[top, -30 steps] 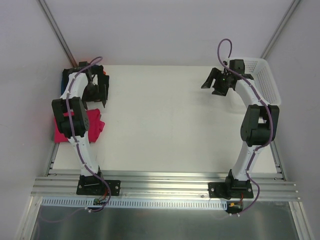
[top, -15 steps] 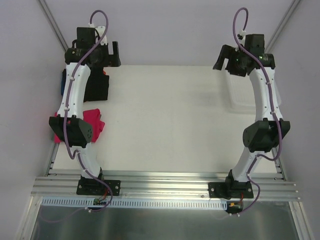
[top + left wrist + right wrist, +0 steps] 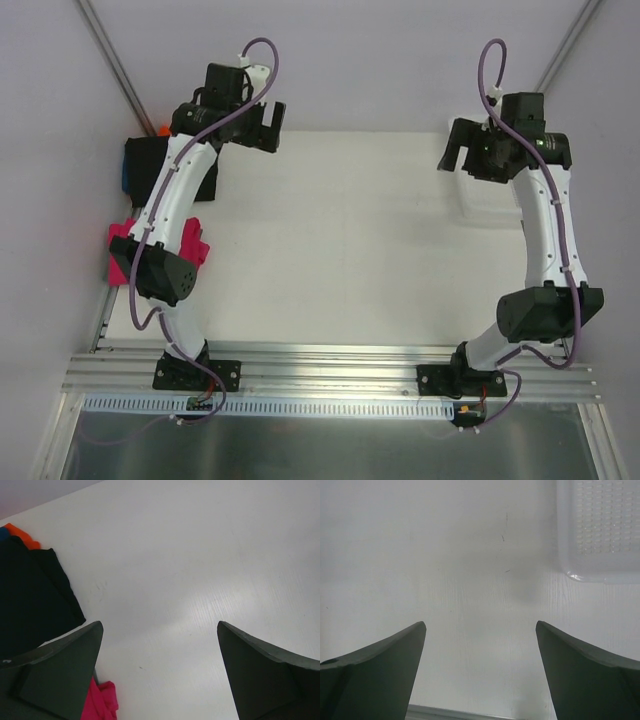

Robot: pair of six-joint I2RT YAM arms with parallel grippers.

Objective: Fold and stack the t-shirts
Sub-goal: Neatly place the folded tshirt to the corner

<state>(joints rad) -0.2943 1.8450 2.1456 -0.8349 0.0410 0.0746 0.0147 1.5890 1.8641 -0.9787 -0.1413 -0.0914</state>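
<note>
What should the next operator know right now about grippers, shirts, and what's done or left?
Left gripper: open, empty, above the table beside the pile.
Right gripper: open, empty, near the basket.
Shirts: black shirt tops a folded pile at the far left, orange shirt peeking behind; pink shirt lies bunched nearer, partly under the left arm.
Done: pile folded. Left: probably fold the pink shirt and stack it.

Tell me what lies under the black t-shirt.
A blue t-shirt and an orange t-shirt peek out beneath the black t-shirt; the rest of each is covered.
</note>
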